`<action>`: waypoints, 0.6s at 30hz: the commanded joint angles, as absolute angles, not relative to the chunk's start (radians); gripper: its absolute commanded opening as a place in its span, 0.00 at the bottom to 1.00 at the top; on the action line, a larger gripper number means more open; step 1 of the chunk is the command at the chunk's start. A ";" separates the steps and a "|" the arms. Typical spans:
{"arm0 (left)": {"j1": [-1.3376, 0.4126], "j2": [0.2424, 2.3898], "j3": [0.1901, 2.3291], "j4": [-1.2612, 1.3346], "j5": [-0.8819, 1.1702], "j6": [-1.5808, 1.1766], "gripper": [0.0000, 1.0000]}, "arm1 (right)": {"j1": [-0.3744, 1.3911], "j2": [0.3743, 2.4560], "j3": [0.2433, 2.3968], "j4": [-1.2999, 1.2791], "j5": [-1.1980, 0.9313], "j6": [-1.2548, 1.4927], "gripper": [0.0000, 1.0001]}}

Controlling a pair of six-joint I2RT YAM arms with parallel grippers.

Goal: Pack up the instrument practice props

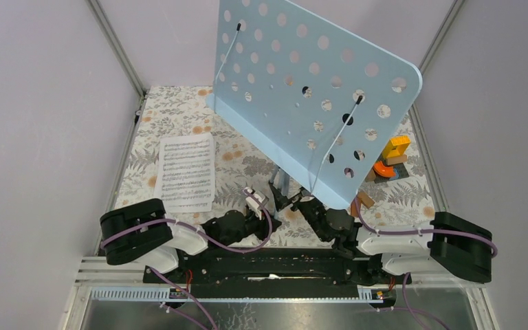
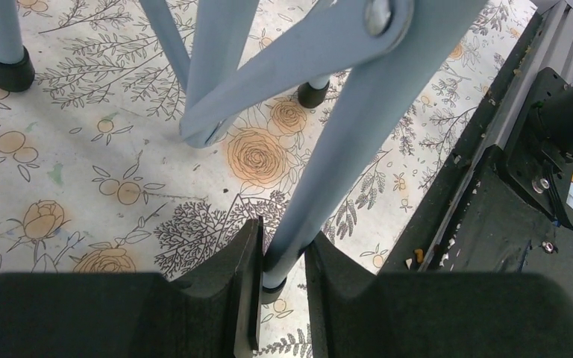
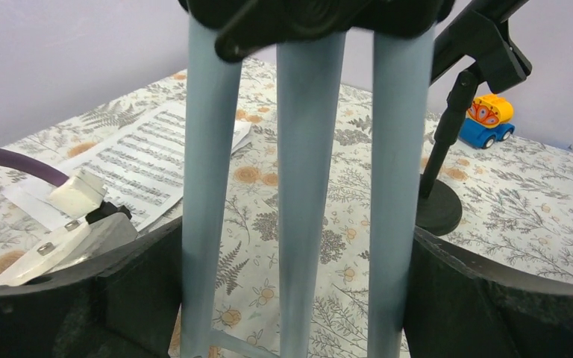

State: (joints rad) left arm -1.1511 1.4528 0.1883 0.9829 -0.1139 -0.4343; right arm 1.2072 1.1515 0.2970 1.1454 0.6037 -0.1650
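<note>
The light-blue perforated music desk [image 1: 302,82] stands tilted over the table's middle on its blue-grey tripod [image 1: 283,184]. My left gripper [image 1: 258,204] is shut on one tripod leg [image 2: 328,171] just above its black foot; the gripper's jaws [image 2: 282,277] press the leg from both sides. My right gripper [image 1: 311,206] is open and straddles three tripod tubes [image 3: 306,186], which fill the gap [image 3: 298,298] between its jaws. The sheet-music pages [image 1: 187,172] lie flat at the left and also show in the right wrist view [image 3: 142,160]. A black microphone holder [image 3: 439,209] with a round base stands behind the tripod. The microphones are hidden.
Colourful toy blocks [image 1: 388,161] sit at the right under the desk's edge, and a blue and yellow toy car [image 3: 489,119] stands beyond the holder. Two other tripod feet [image 2: 7,71] rest on the floral cloth. The black arm rail [image 2: 492,224] runs along the near edge.
</note>
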 commanded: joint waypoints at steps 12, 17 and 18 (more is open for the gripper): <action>-1.167 1.523 0.389 0.989 -0.069 -0.413 0.26 | 1.224 1.271 0.292 1.253 0.696 -0.121 0.57; -1.167 1.502 0.364 0.980 -0.112 -0.427 0.56 | 1.226 1.251 0.275 1.266 0.703 -0.138 0.23; -1.167 1.494 0.350 0.979 -0.121 -0.430 0.59 | 1.225 1.249 0.272 1.266 0.702 -0.143 0.18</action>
State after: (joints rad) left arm -1.1549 1.5280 0.3473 0.8886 -0.1261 -0.3950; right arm 1.2137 1.2507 0.2924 1.2789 0.6914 -0.1196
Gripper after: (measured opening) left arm 0.541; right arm 0.563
